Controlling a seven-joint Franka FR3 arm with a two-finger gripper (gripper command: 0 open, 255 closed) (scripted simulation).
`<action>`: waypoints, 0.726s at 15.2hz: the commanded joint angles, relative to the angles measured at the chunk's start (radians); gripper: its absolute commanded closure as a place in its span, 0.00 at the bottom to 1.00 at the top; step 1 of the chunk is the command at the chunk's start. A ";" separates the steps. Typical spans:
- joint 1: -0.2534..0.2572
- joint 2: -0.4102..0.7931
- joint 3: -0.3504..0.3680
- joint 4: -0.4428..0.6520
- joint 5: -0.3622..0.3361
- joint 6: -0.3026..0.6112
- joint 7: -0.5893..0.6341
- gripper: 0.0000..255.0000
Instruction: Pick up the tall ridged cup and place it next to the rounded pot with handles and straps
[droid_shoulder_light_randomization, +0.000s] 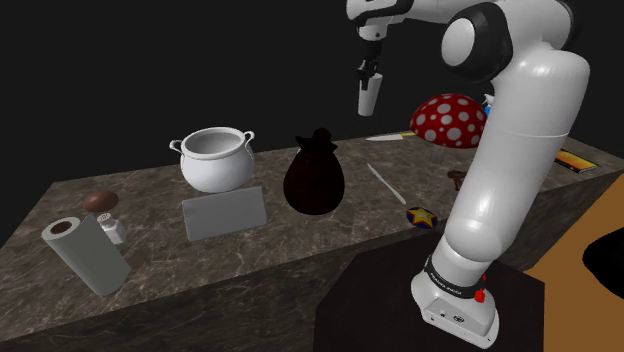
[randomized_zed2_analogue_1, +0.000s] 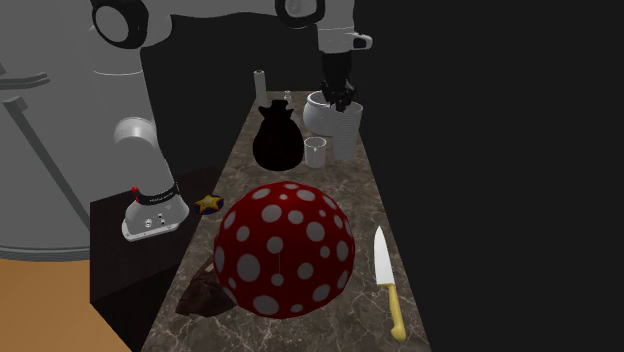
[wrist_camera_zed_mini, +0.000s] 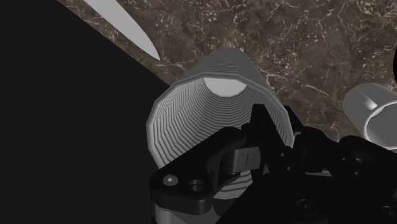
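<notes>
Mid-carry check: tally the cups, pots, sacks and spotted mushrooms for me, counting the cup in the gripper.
Cups: 2, the ridged cup and the small white cup
Pots: 1, the white pot
Sacks: 1, the dark sack
Mushrooms: 1, the red spotted mushroom
Total: 5

In the shoulder view a flat board (droid_shoulder_light_randomization: 224, 212) lies on the table (droid_shoulder_light_randomization: 290, 235) just in front of the pot (droid_shoulder_light_randomization: 213, 158), with a sack (droid_shoulder_light_randomization: 313, 175) near the pot's right. Farther right of the pot stands a mushroom figure (droid_shoulder_light_randomization: 447, 120), and a roll (droid_shoulder_light_randomization: 85, 255) lies well off to the pot's front left.
</notes>
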 joint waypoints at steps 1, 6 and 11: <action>-0.002 0.005 -0.001 0.034 0.003 -0.029 -0.002 1.00; -0.008 0.021 -0.003 0.121 0.011 -0.102 -0.010 1.00; 0.044 -0.031 0.028 0.077 -0.022 -0.108 0.070 1.00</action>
